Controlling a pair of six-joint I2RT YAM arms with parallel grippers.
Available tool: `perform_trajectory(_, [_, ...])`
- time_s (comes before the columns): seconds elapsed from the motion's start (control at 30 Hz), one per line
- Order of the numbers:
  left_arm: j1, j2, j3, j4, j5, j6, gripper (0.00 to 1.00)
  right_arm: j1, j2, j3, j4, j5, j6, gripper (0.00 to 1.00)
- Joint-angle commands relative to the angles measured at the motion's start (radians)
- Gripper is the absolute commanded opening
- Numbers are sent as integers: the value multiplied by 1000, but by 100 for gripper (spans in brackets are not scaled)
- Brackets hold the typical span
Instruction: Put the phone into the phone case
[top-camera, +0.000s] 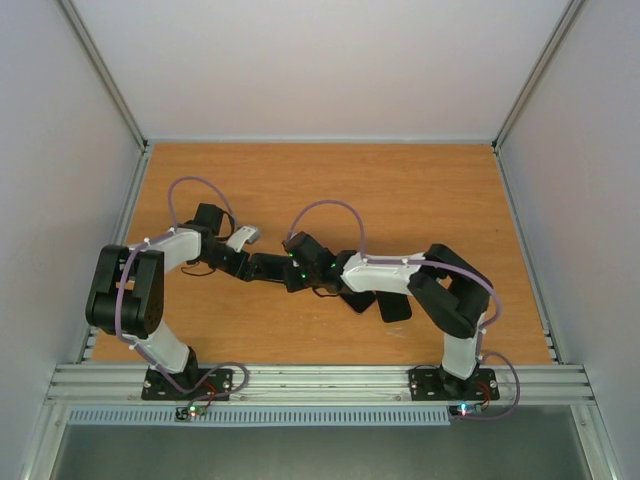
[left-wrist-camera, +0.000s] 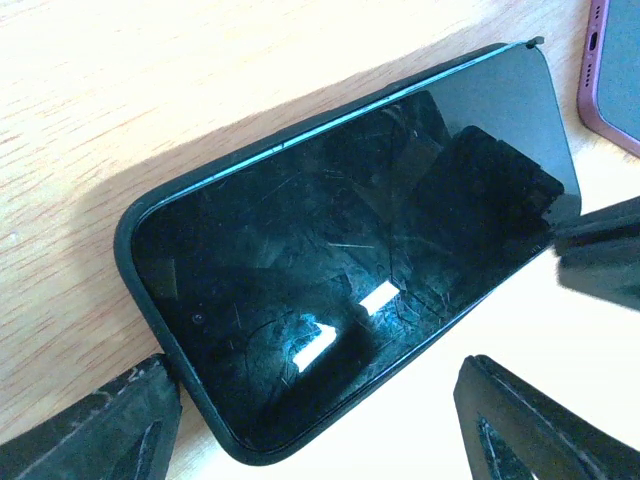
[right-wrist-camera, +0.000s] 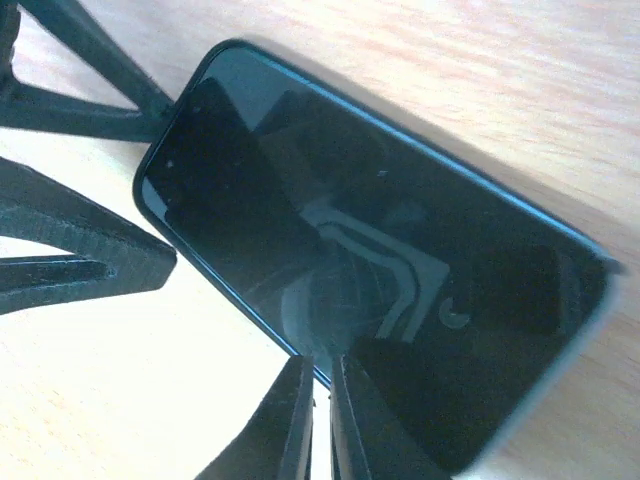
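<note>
Left fingers (left-wrist-camera: 100, 425): spread wide beside phone (left-wrist-camera: 340, 250)
Right fingers (right-wrist-camera: 285, 430): pressed together, tips at phone's edge
Phone case (left-wrist-camera: 128, 245): dark rim around phone

An orange-brown wooden tabletop (top-camera: 400, 190) with fine grain is enclosed by plain white walls (top-camera: 320, 60) at the back and on both sides. A slotted silver aluminium rail (top-camera: 320, 382) runs along its near edge. The left wrist view catches the corner of a mauve-rimmed flat object (left-wrist-camera: 612, 75) lying on the wood, too cropped to identify.
</note>
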Motion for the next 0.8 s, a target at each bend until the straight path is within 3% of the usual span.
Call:
perform_trajectory(0.0, [-13,-21,-8,13,56,13,75,-4,-96,-23,-122,97,-20,9])
perform_trajectory(0.23, [-12,-15,-6,11,59,16,75,-7,-91,-81,-114,112,-2,10])
perform_trajectory(0.57, [-13,-23,-9,9,59,15,75,-35,-100,-79,-88,112,2,20])
perform_trajectory(0.77, [-12,-24,-9,8,59,16,75,-62,-72,-71,-54,82,2,19])
